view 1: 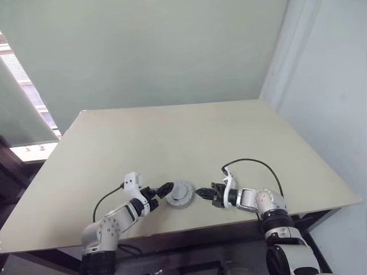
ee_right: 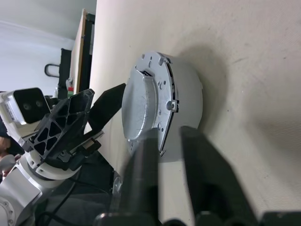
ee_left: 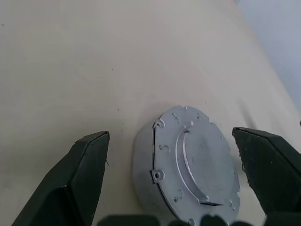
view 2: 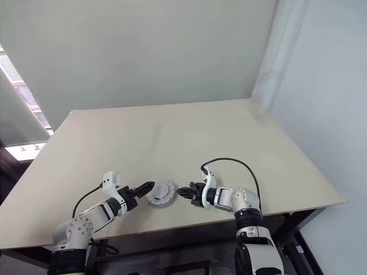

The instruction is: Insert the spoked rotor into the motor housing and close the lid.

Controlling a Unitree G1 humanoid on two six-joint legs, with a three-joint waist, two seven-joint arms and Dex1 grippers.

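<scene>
Both arms reach in over the near edge, their wrists angled toward each other. The left gripper (view 1: 164,189) has its two black fingers (ee_left: 77,181) spread wide — the right gripper (view 1: 202,193) shows fingers (ee_right: 141,174) narrowly parted — tips facing.

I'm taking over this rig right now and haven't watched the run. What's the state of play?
Left gripper: open, fingers either side of the closed motor housing, not touching it.
Right gripper: close beside the housing's other side, fingers a little apart, holding nothing.
The housing sits on the table near its front edge, with the lid on. The rotor is presumably inside.
Done: lid appears closed.
Left: check the lid is fully seated, then withdraw both arms.
</scene>
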